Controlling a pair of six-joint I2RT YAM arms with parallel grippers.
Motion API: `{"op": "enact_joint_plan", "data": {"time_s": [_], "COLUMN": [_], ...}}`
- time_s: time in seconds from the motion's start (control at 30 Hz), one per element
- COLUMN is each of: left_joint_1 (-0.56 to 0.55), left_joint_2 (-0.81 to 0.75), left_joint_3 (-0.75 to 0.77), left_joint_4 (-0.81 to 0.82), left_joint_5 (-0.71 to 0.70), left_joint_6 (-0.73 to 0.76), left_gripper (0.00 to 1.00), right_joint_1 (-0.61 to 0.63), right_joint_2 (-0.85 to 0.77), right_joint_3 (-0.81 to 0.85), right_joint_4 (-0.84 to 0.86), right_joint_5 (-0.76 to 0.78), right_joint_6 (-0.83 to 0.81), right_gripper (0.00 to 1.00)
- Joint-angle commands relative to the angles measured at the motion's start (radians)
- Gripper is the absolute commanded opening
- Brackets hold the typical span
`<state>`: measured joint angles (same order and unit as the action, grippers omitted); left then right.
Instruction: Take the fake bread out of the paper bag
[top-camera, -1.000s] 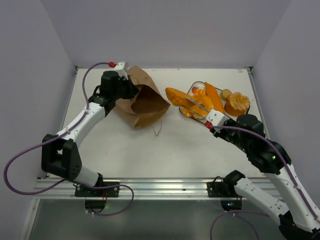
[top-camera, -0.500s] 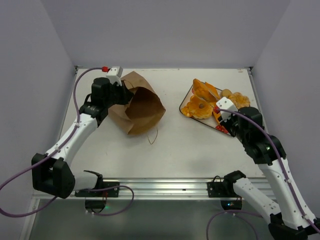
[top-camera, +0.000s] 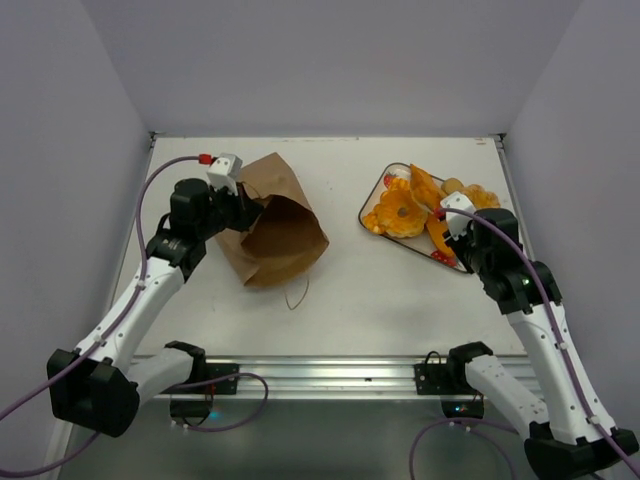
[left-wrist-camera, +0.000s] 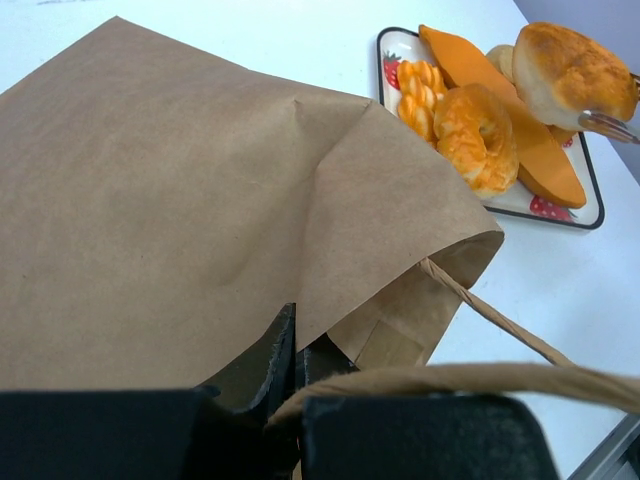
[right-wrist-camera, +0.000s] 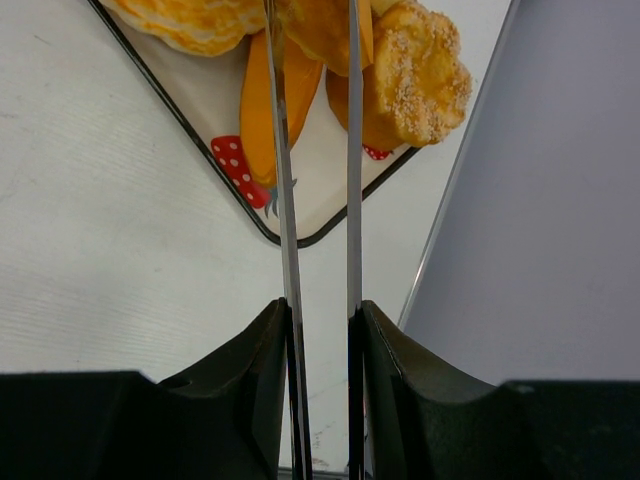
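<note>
The brown paper bag (top-camera: 275, 222) lies on its side at the left, mouth toward the right; no bread shows inside it. My left gripper (top-camera: 243, 207) is shut on the bag's upper edge, seen close in the left wrist view (left-wrist-camera: 295, 345) with the bag (left-wrist-camera: 170, 190) filling that view. The fake bread lies on the strawberry-print tray (top-camera: 373, 192): a ring loaf (top-camera: 400, 213), a baguette (top-camera: 427, 188), round rolls (top-camera: 478, 198). My right gripper (top-camera: 447, 228) is shut on metal tongs (right-wrist-camera: 284, 200), whose tips reach over the baguette (right-wrist-camera: 262, 110) and hold a roll (right-wrist-camera: 415, 75).
The bag's string handle (top-camera: 294, 295) trails on the white table toward the near side. Grey walls close in on the left, back and right; the right wall is close to the tray (right-wrist-camera: 200, 140). The table's right edge runs just beyond the tray.
The tongs carried a bread piece from near the bag to over the tray and still hold it there; the right gripper came lower. The left arm dragged the bag nearer and leftward.
</note>
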<state>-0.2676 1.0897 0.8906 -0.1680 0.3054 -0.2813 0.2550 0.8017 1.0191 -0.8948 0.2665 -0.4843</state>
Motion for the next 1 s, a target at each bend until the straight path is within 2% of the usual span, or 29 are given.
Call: {"op": "enact_joint_plan", "data": {"time_s": [0.0, 0.47, 0.97], "left_joint_1": [0.007, 0.007, 0.008], "left_joint_2": [-0.047, -0.073, -0.073], "left_joint_3": [-0.038, -0.101, -0.117], "left_joint_4": [0.010, 0.038, 0.047], "left_joint_5": [0.028, 0.034, 0.038], "left_joint_6": [0.040, 0.059, 0.059], "left_gripper": [0.03, 0.04, 0.04], "right_joint_1": [-0.026, -0.082, -0.100], "right_joint_2": [0.007, 0.083, 0.080], "right_joint_3": [-0.010, 0.021, 0.078], "right_joint_4": [0.036, 0.057, 0.063], "right_joint_5": [-0.013, -0.042, -0.076], "right_joint_6": [0.042, 0.102, 0.139], "right_gripper": [0.00, 0.00, 0.00]}}
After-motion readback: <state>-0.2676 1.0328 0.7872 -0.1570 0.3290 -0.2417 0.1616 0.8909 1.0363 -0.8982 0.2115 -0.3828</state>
